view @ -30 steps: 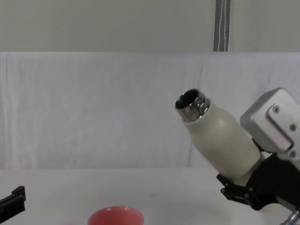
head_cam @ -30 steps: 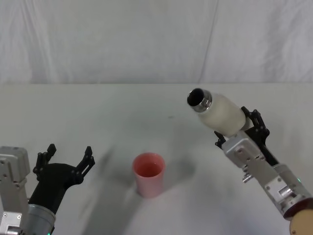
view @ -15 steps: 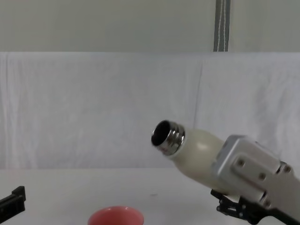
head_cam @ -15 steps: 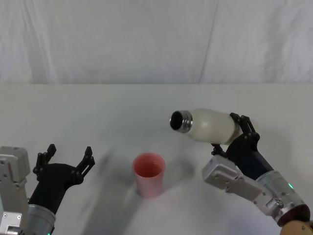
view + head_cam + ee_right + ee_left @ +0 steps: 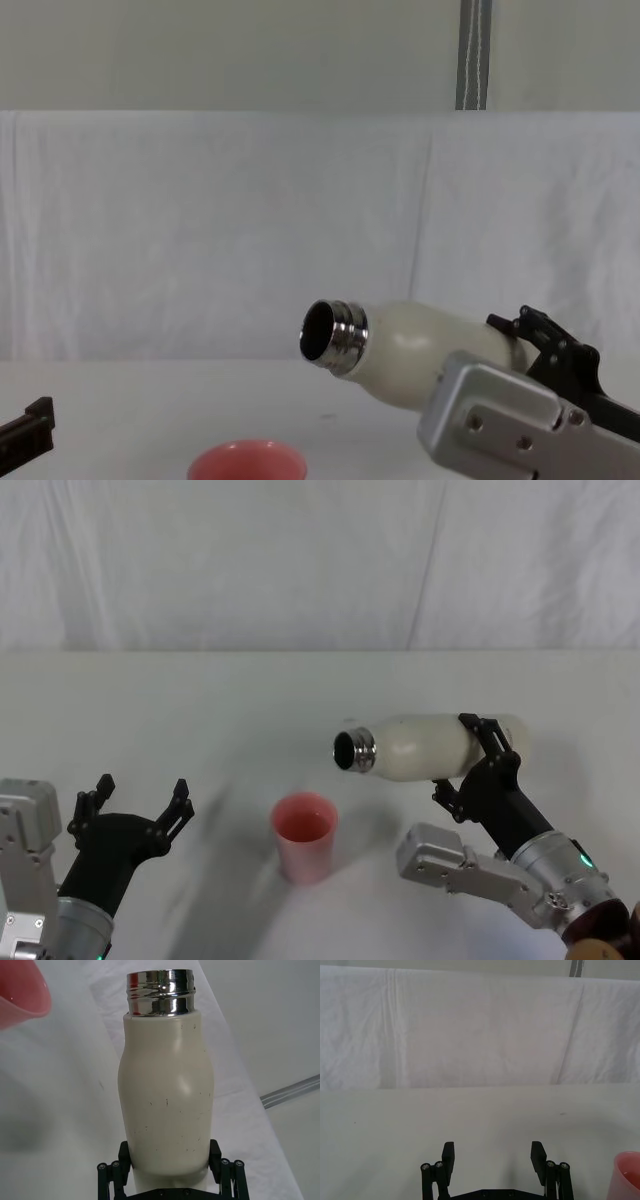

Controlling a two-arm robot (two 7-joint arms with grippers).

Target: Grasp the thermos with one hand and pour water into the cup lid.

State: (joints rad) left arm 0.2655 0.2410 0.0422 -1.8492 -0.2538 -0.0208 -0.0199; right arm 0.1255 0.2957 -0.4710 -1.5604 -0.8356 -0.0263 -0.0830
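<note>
The cream-white thermos lies almost level in the air, its open steel neck pointing left and slightly up. My right gripper holds its lower body; in the right wrist view the black fingers clamp both sides of the thermos. The pink cup lid stands upright on the table, below and a little left of the neck. In the chest view the thermos hangs above the cup lid's rim. My left gripper rests open at the near left, apart from the cup lid.
A white cloth hangs as a backdrop behind the table. In the left wrist view the open left gripper faces bare table, with the cup lid at the edge.
The right arm has tipped the thermos from mouth-up to nearly level and brought its neck lower and leftward, closer to the cup lid. The left arm and the cup lid have not moved.
</note>
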